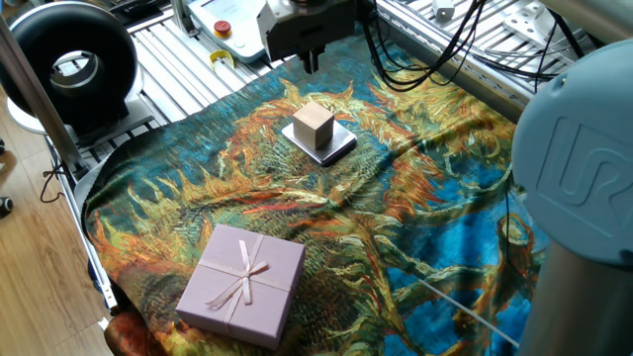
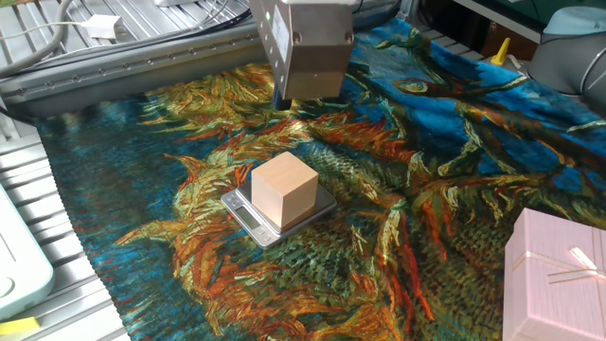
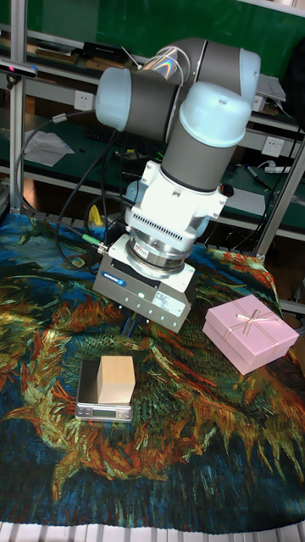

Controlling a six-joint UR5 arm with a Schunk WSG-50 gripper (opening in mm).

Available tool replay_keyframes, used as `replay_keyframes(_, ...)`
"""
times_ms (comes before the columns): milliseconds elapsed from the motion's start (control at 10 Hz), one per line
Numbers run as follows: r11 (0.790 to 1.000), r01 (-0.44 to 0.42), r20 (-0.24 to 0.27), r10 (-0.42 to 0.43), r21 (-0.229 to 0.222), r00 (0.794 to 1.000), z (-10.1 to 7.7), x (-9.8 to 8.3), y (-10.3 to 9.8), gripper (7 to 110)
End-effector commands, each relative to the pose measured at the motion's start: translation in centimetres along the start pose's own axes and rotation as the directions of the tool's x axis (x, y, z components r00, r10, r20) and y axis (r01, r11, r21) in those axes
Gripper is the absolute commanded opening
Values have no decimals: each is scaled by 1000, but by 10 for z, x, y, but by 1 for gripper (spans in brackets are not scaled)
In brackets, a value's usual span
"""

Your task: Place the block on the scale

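The tan block (image 1: 314, 123) stands upright on the thin glossy scale (image 1: 339, 145), in the middle of the patterned cloth. It shows in the other fixed view as the block (image 2: 284, 189) on the scale (image 2: 244, 216), and in the tall view as the block (image 3: 117, 379) on the scale (image 3: 102, 412). My gripper (image 1: 309, 65) hangs above and behind the block, clear of it, nearly closed and holding nothing. Its box-shaped body (image 2: 303, 47) hides most of the fingers; only dark tips (image 2: 282, 97) (image 3: 129, 324) show beneath it.
A flat pink gift box (image 1: 240, 282) (image 2: 559, 275) (image 3: 251, 332) with a ribbon lies on the cloth, away from the scale. A black round device (image 1: 69, 64) and a white pendant (image 1: 226, 25) sit beyond the cloth's edge. The arm's grey base (image 1: 584, 178) fills the right.
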State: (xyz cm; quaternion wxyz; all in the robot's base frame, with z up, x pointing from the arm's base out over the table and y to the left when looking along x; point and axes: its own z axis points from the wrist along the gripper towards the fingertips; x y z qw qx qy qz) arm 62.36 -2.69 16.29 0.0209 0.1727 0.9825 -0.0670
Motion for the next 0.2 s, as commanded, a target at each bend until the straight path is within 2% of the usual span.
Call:
replay_keyframes(0,1000,-3,3,2,5,1000,5,-4,-3,7)
replay_keyframes(100,1000,1,6,-1,4,1000,8,-5,-3,7)
